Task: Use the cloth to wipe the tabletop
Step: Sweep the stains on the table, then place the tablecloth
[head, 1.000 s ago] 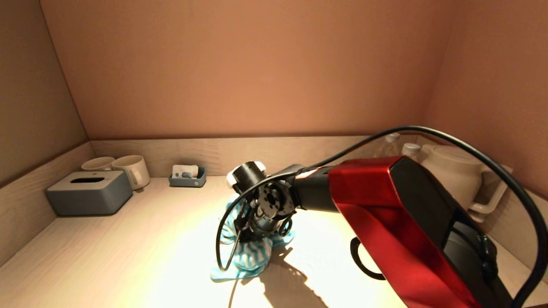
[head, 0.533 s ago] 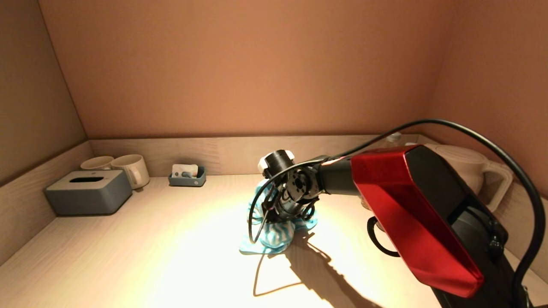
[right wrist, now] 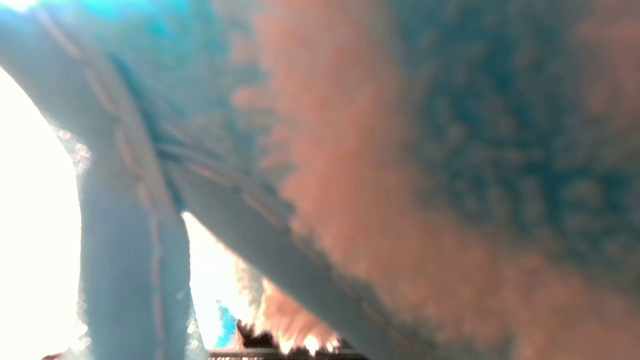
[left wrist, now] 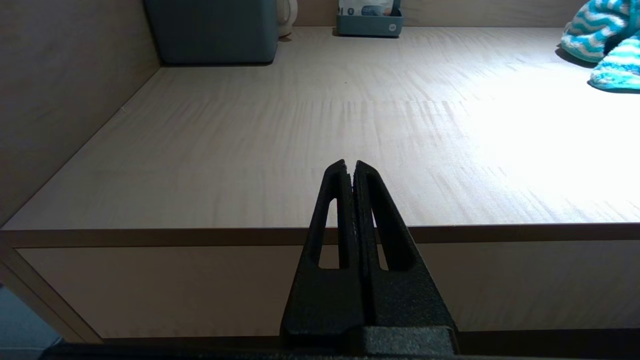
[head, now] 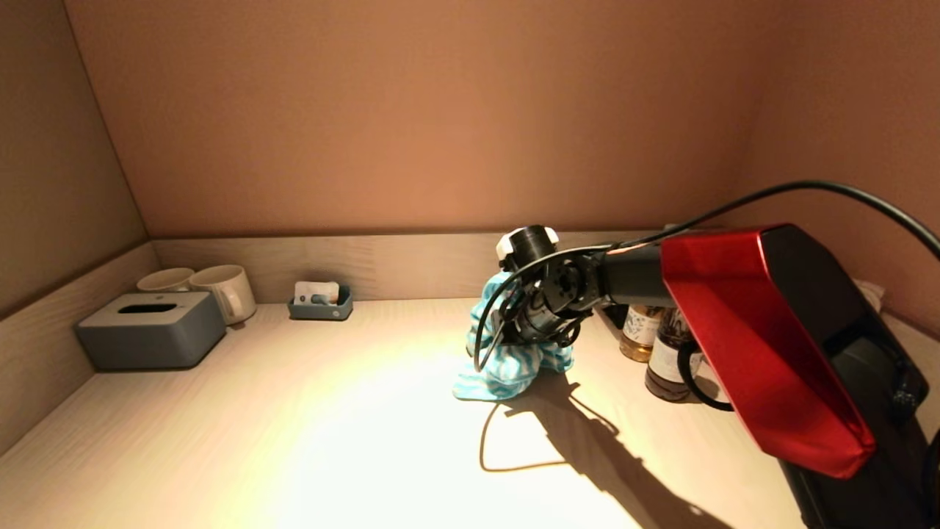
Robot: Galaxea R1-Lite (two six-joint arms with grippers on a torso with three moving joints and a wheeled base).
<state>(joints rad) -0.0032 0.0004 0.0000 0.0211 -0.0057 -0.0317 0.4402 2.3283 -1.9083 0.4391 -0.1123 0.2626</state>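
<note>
1. The right gripper (head: 530,339) is down on the pale wood-grain worktop (head: 294,426), buried in a bunched turquoise-and-white striped terry cloth (head: 507,367).
2. Its fingers are hidden by cloth and wrist; the right wrist view is filled with fabric pressed against the lens, so it reads as clamped on the cloth, though the gap itself cannot be seen.
3. The cloth hangs and pools directly beneath the gripper, its lower edge spread on the worktop.
4. It looks soft, light and floppy: it will drag and fold rather than slide flat, so a hold on the gathered middle suits wiping.
5. Just right of the gripper stand two small glass bottles (head: 664,353); a sweep that way could knock them.
6. The left gripper (left wrist: 354,172) is parked off the worktop's front edge, fingers pressed together, holding nothing.
</note>
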